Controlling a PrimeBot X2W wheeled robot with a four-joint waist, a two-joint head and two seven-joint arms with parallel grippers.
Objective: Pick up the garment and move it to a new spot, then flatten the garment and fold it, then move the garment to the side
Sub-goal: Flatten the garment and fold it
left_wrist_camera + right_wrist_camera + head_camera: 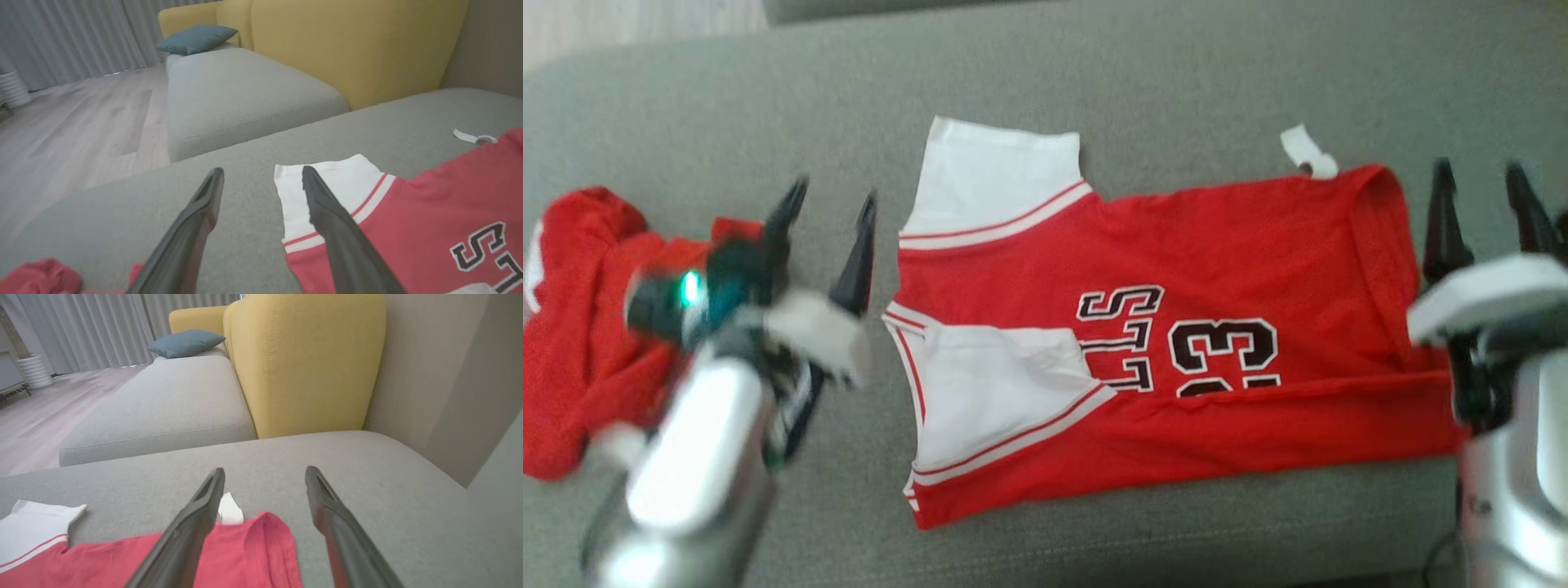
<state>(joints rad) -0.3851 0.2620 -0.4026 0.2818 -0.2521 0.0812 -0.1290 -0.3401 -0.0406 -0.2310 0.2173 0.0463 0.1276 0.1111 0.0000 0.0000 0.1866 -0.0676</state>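
On the grey cushion point(1176, 73), the jersey point(1176, 269) lies flat at the centre of the head view. A crumpled red heap point(580, 343) sits apart from it at 9 o'clock. The left gripper point(835, 192) hangs between heap and jersey, just beside the jersey's white shoulder end, its fingers wide apart and holding nothing. The right gripper point(1480, 170) hangs just off the hem at 3 o'clock, fingers likewise spread and empty. A small white tag point(1308, 151) sticks out at the hem's far corner, toward 1 o'clock.

As I judge the risks, the long edge at 6 o'clock looks turned up over the lower part of the print. A shallow pinch at either end could then take one layer only and pull that fold open. In the left wrist view one finger point(327, 212) overlaps the white shoulder panel point(292, 204) while the other is over bare cushion, so closing there would bunch the corner. The left forearm crosses in front of the heap's edge and could drag it along. Uneven lifts by the two grippers would skew the fabric.

The jersey's long axis runs from 9 to 3 o'clock, shoulders pointing to 9 and hem to 3. The lettering runs across it, from 12 to 6.
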